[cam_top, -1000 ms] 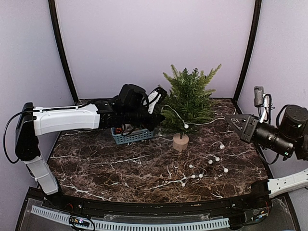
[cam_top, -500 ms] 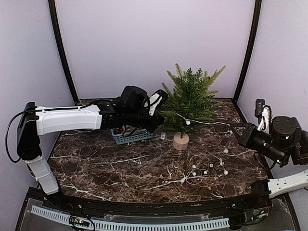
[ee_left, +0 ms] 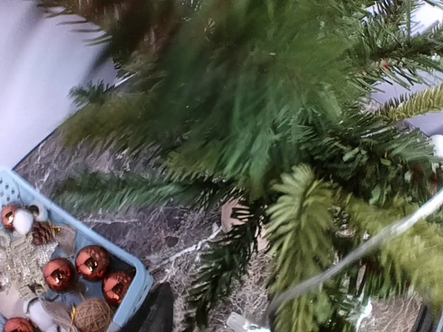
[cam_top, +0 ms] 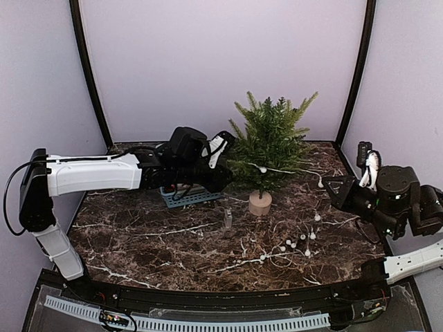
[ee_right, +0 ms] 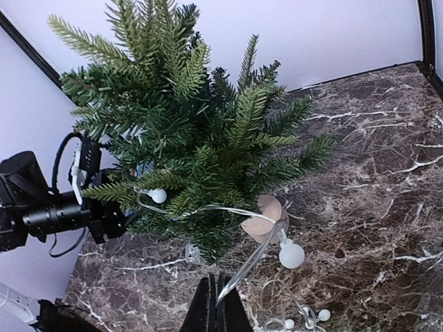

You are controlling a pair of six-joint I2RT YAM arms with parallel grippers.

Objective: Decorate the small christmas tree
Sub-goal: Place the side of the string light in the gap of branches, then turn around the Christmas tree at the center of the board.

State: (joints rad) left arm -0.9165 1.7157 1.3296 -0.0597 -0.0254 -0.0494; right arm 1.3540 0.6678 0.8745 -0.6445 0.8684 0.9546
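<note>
The dark marble table (cam_top: 138, 235) fills the lower half of the overhead frame. The small christmas tree (cam_top: 271, 142) stands upright on its pale wooden base, a little right of the centre and near the back wall. The left gripper (cam_top: 225, 155) is at the tree's left flank, its fingers spread among the branches and holding nothing that I can see. The blue basket (cam_top: 197, 198) of ornaments sits just below it. At the right edge, the right gripper (ee_right: 218, 283) pinches the wire of the light string (ee_right: 243, 270), which runs across the lower branches. To do this step well, I think the right arm should lead the wire around slowly and with little tension, because a hard pull could tip the tree. The loose bulbs (cam_top: 299, 242) in front should not catch on the base.
</note>
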